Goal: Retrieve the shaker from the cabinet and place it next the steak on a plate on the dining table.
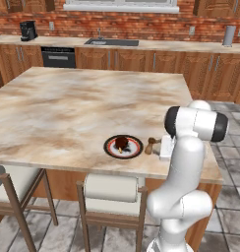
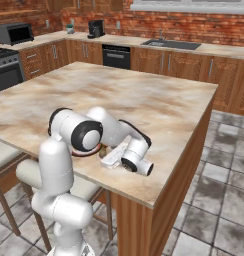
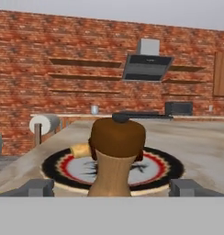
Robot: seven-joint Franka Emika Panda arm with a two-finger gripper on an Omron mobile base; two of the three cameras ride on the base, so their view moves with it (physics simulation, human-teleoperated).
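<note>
The tan wooden shaker [image 3: 114,156] with its dark brown knob leans towards my gripper on the dining table [image 1: 68,108], just right of the plate [image 1: 110,147]. The dark steak [image 1: 122,142] lies in the plate's white centre. My gripper [image 1: 155,147] reaches in level from the right, open, one fingertip [image 3: 38,187] on each side of the shaker with a gap to it. In the hand view the shaker hides most of the steak, and the plate [image 3: 155,172] lies right behind it. In the right base view my arm [image 2: 116,156] covers part of the shaker and part of the plate [image 2: 83,152].
The plate and shaker sit near the table's front edge. Two wooden chairs [image 1: 112,194] are tucked under that edge. A counter with sink [image 1: 111,42], coffee machine [image 1: 27,30] and brick wall runs along the back. A brown wall cabinet [image 3: 221,73] hangs far off.
</note>
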